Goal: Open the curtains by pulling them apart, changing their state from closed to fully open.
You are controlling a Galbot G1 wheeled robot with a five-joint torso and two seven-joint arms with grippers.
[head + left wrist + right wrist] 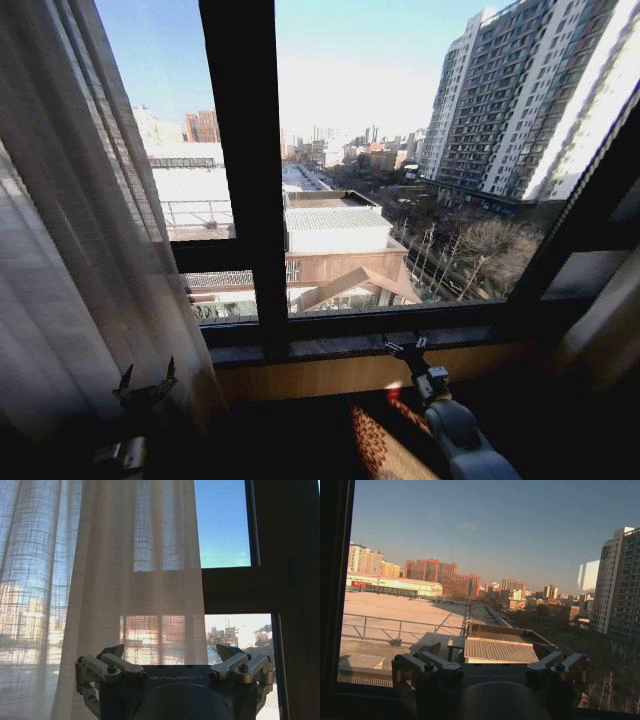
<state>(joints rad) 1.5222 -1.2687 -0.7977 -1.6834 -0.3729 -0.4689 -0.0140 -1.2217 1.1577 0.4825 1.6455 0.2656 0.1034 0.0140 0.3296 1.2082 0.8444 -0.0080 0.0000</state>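
Head view has the sheer off-white curtains [70, 230] bunched up on the left side, with the dark window frame [243, 150] and the city outside uncovered. Left tool [146, 388] sits low next to the curtain's bottom edge, fingers spread and gripping nothing. Right tool [407, 346] is near the window sill [330, 347], also released, facing the glass.

Left gripper [146, 385] raised low on the left, fingers spread apart, right gripper [404, 346] extended forward, fingers parted, holding nothing
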